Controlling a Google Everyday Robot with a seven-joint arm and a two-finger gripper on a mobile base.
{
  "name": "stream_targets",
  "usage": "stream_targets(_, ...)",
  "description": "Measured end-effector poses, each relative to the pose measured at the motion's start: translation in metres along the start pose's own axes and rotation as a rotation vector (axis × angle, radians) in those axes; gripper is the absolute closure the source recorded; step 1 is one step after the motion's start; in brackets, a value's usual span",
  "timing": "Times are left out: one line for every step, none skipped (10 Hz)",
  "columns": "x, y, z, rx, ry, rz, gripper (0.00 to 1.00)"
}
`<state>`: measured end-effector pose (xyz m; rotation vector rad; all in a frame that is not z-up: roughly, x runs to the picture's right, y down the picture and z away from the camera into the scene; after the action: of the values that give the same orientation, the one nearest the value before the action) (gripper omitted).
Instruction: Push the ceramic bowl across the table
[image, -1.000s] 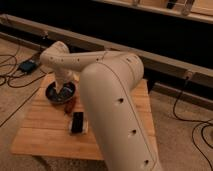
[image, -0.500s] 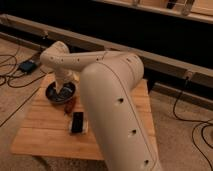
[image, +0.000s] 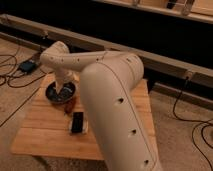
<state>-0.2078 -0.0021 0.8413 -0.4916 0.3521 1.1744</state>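
The ceramic bowl (image: 59, 94), round, dark grey-blue with a dark glossy inside, sits near the far left corner of the table (image: 45, 131), which has a light bamboo plank top. My white arm (image: 110, 95) fills the middle of the camera view and bends left over the table. My gripper (image: 64, 89) hangs down from the wrist, above the bowl and over its inside. It does not touch the bowl.
A flat black phone-like slab (image: 77, 121) lies on the table in front of the bowl, with something pale at its right edge. A small brownish thing (image: 71, 104) stands by the bowl's near rim. Cables and a dark box (image: 27, 65) lie on the floor to the left. A dark wall runs behind.
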Motion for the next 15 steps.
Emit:
stream_targets(0.000,0.000,0.000,0.000,0.000,0.000,0.20)
stream_targets(0.000,0.000,0.000,0.000,0.000,0.000,0.20)
stream_targets(0.000,0.000,0.000,0.000,0.000,0.000,0.20)
stream_targets(0.000,0.000,0.000,0.000,0.000,0.000,0.20)
stream_targets(0.000,0.000,0.000,0.000,0.000,0.000,0.20)
stream_targets(0.000,0.000,0.000,0.000,0.000,0.000,0.20)
stream_targets(0.000,0.000,0.000,0.000,0.000,0.000,0.20)
stream_targets(0.000,0.000,0.000,0.000,0.000,0.000,0.20)
stream_targets(0.000,0.000,0.000,0.000,0.000,0.000,0.20)
stream_targets(-0.001,0.000,0.000,0.001,0.000,-0.003,0.20)
stream_targets(-0.005,0.000,0.002,0.007,0.000,-0.014,0.20)
stream_targets(-0.010,0.006,0.005,0.008,-0.004,-0.031,0.20)
stream_targets(-0.017,0.013,0.010,0.005,-0.010,-0.051,0.20)
stream_targets(-0.024,0.021,0.016,-0.001,-0.016,-0.069,0.20)
stream_targets(-0.030,0.026,0.024,-0.005,-0.019,-0.084,0.20)
